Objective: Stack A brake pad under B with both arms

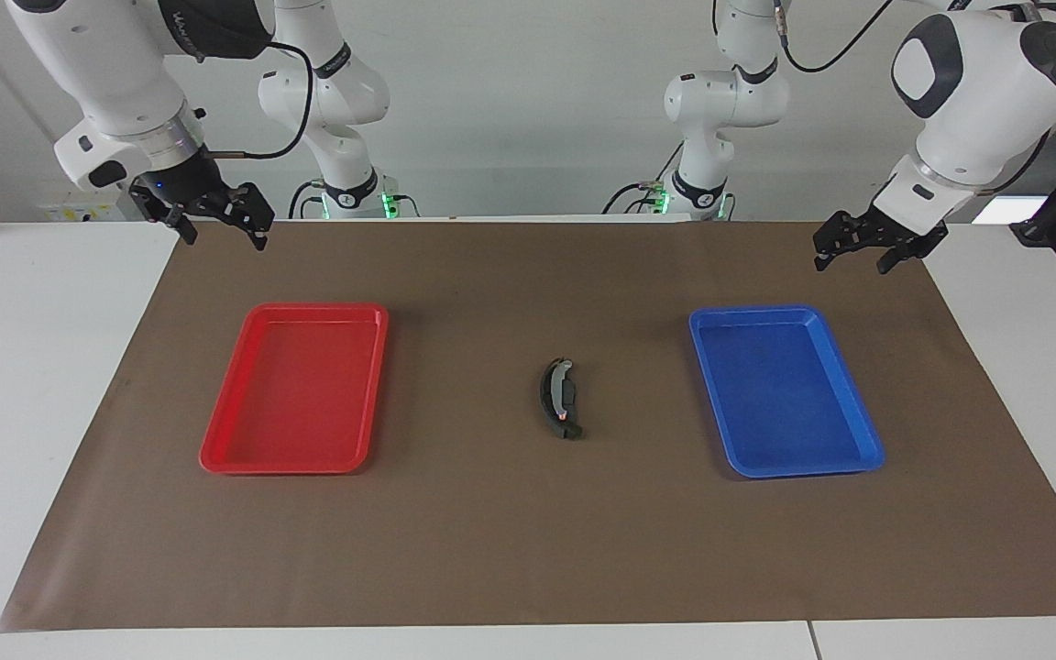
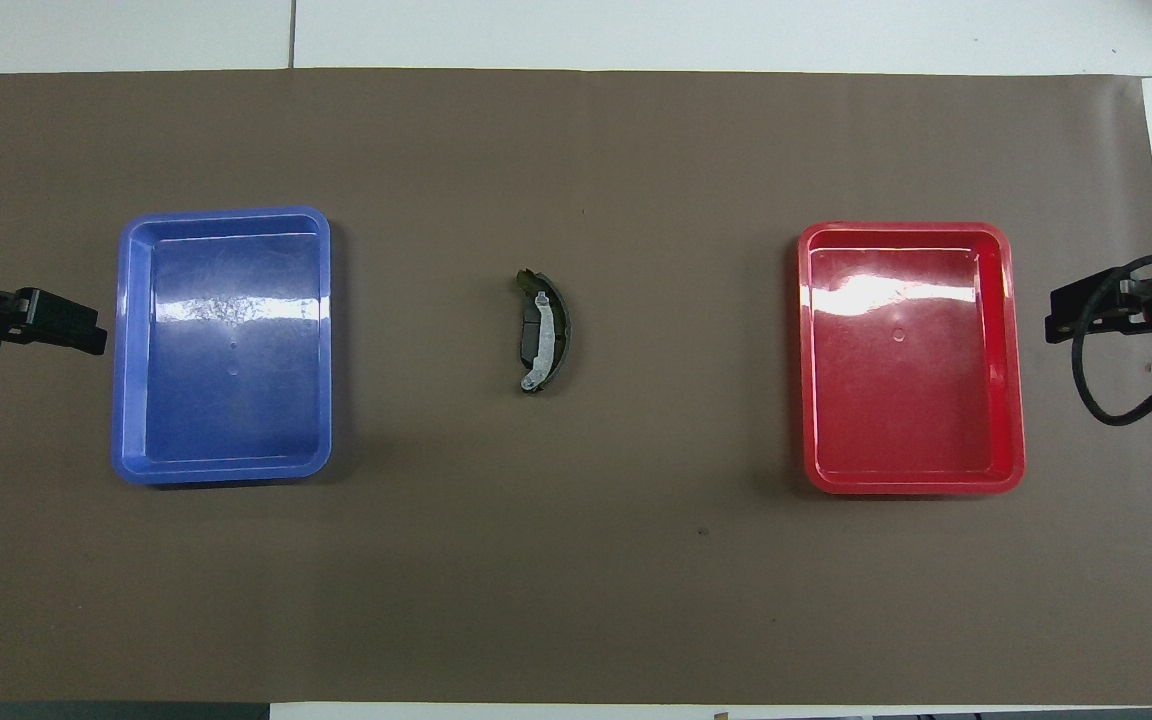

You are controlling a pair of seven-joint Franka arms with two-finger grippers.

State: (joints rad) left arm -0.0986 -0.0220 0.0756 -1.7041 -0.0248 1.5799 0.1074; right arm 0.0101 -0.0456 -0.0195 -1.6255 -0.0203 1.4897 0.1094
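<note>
The short dark grey oblong brake pad [image 1: 551, 392] and the long black crescent brake piece with a silvery end [image 1: 566, 401] lie stacked together mid-mat on the brown paper mat [image 1: 528, 550]. From this stack, the red plastic tray [image 1: 299, 390] lies toward the right arm's end, the blue plastic tray [image 1: 785, 390] toward the left arm's end, both well apart from it

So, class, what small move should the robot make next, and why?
Probably just park both arms: the brake pieces already lie together in the middle of the mat, and the left tool and right tool hang open and empty, well away from them.
</note>
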